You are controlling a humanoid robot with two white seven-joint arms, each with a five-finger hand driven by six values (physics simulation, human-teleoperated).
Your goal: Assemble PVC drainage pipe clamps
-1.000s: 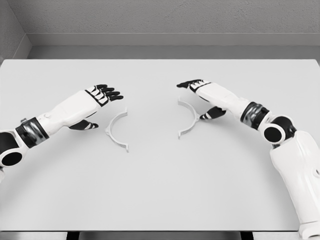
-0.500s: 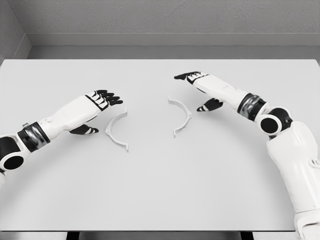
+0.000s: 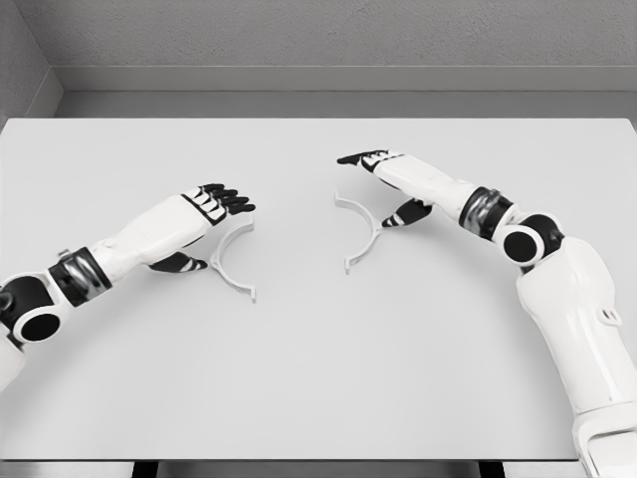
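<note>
Both hands have crept inward since a moment ago: the left one has slid toward the middle of the frame until its fingertips hang over the top end of its clamp piece, and the right one has reached further left, the curved piece beside it having turned and shifted left a little along the way.

Nearest, the bare white tabletop [image 3: 318, 388] fills the lower half of the frame, with the right arm's bulky upper segments rising along the lower right edge and the left arm's dark elbow joint at the lower left.

Further in, left of centre, the left clamp half [image 3: 229, 263] lies flat, its curve bulging left and its open side facing right. The left hand [image 3: 204, 214] hovers at its upper end, fingers loosely spread and holding nothing, the thumb tucked low beside the curve's outer edge.

Right of centre, the right clamp half [image 3: 362, 231] lies flat with its open side facing left, well apart from the other. The right hand [image 3: 390, 184] sits just above and right of it, fingers stretched out left and empty, the thumb close beside the arc; whether it touches I cannot tell.

Beyond, the tabletop's far edge gives way to a strip of grey floor and then a grey wall [image 3: 328, 40].
</note>
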